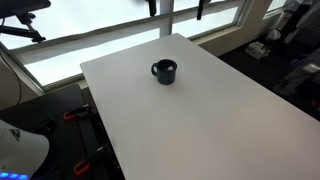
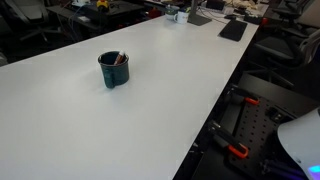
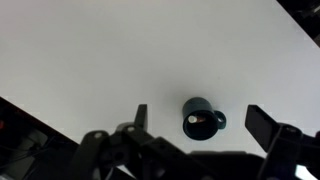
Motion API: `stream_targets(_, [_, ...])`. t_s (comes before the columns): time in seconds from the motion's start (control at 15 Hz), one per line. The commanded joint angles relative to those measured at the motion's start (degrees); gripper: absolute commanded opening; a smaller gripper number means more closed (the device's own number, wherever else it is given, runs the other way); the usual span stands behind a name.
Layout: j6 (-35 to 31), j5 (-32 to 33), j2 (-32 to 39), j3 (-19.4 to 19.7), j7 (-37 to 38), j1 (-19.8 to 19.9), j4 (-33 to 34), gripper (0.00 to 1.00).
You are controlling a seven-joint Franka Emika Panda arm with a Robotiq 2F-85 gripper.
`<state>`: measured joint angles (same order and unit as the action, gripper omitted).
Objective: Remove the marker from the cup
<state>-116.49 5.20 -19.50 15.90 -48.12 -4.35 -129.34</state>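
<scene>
Gripper [image 3: 200, 112] is released: in the wrist cam both fingers [image 3: 141, 114] stand wide apart and hold nothing. It hangs high over the table [image 3: 90, 50], clear of everything. From up here the cup [image 3: 200, 118] shows betw. the two fingers but well below them, no contact. It's a small dark teal mug, upright, w/ its handle [image 3: 220, 121] pointing to the right of the wrist pic. There's a pale glint inside the rim; I can't tell from this cam whether that's the marker.

In an exterior view the marker [image 2: 121, 58] is clearer: a thin stick w/ a reddish tint, leaning inside the cup [image 2: 114, 70], its top end poking just above the rim. So the marker is in the cup, not yet out. In an exterior view the cup [image 1: 164, 71] sits on the far half of the table [image 1: 220, 120], near the window [image 1: 110, 30] end, well apart from every edge. The marker is too small to make out there.

The gripper is partly visible in one exterior view. The table top is plain white in both exterior views.

At the far end of the table [image 2: 60, 120] in an exterior view lies a dark flat item [image 2: 232, 30], well apart from the cup; can't tell what it is. Orange-handled clamps [image 2: 238, 151] sit below the table's near edge.
</scene>
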Motion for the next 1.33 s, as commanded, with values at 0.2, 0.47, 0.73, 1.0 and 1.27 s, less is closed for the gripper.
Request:
stream_targets(0.2, [1.17,2.21,7.44,-4.49,-0.93,3.93,1.21,1.0])
stream_targets(0.47, [1.74,2.4,8.97,-4.84,-0.88,4.44,2.27,1.0])
stream_targets(0.73, [-2.59,-0.08,12.97,-4.96,-6.69,4.17,4.18,1.0])
stream_targets(1.0, [-6.8,-3.87,18.71,-6.68,-13.35,4.12,7.54,1.0])
stream_targets(1.27, [-4.9,-8.84,25.31,-9.61,-18.84,4.93,13.86,1.0])
